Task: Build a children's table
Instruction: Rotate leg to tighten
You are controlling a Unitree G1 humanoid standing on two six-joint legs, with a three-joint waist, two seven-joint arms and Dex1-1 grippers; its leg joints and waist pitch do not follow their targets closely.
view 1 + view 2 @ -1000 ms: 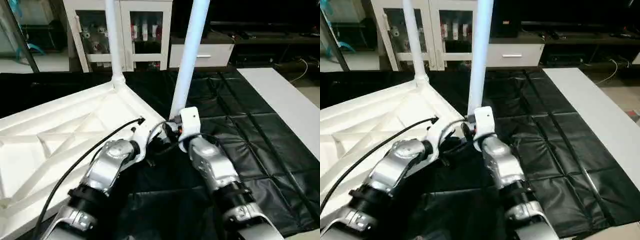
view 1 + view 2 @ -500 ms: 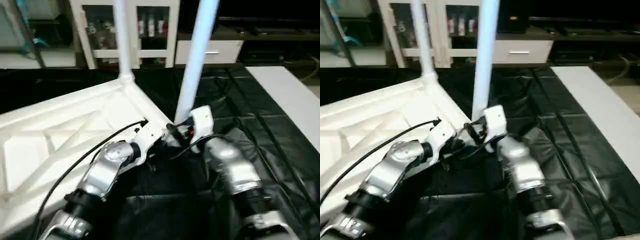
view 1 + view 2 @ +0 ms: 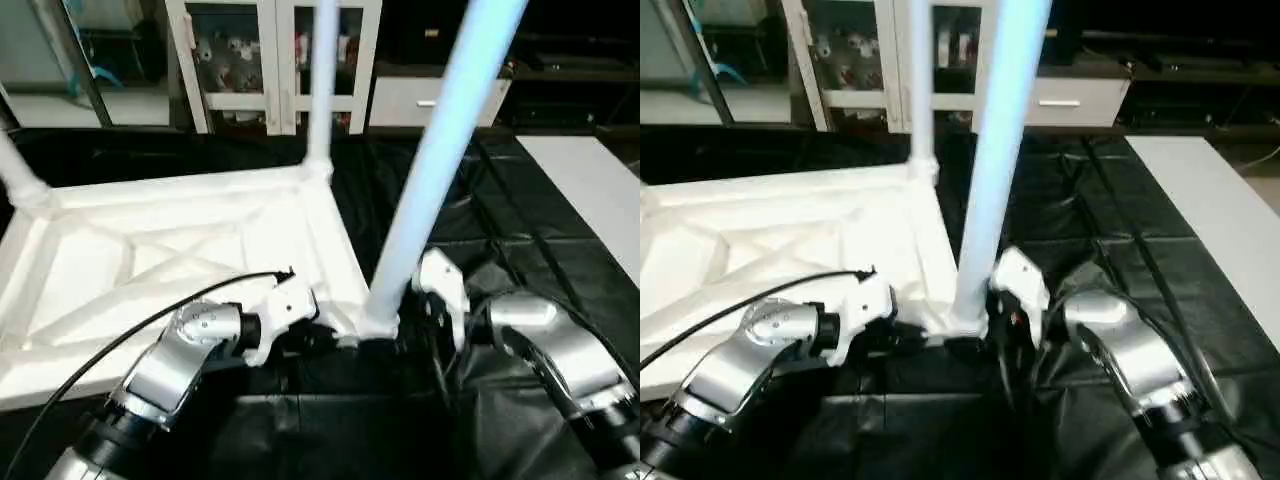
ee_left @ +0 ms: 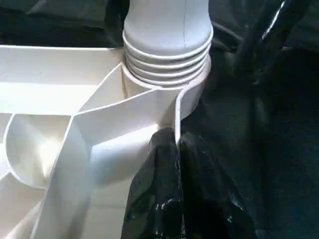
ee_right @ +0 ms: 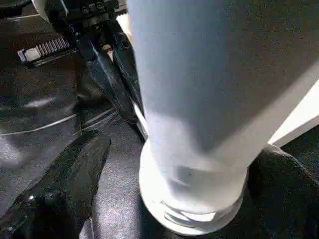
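Looking down over our two silver forearms, we've got the tabletop (image 3: 170,250) lying upside down on the black mat (image 3: 560,270), X ribs facing up. One leg (image 3: 435,165) stands in the near corner socket (image 4: 164,74), leaning a bit toward our right as it rises out of the top of the head views. Another leg (image 3: 322,85) stands upright in the far corner, and a third (image 3: 18,175) pokes up at the far left corner, mostly cut off.

Our left gripper (image 4: 172,164) sits right at that near corner. Its black fingers (image 4: 152,189) are pressed together on the thin edge wall of the tabletop just below the socket, so we're pinching the rim there. From the left wrist camera you can see the ribbed collar of the leg seated in the socket right above the fingertips.

Our right gripper (image 5: 169,189) is on the other side of the same leg, down low by its base. Its fingers (image 5: 60,189) are spread wide, one either side of the tube, not clamping it as far as we can tell. The right wrist camera also catches the left gripper across from it, touching the tabletop edge.

Off to the right lies a flat white board (image 3: 590,190) on the mat, well apart from the table. A white cabinet (image 3: 270,60) with glass doors stands at the back.
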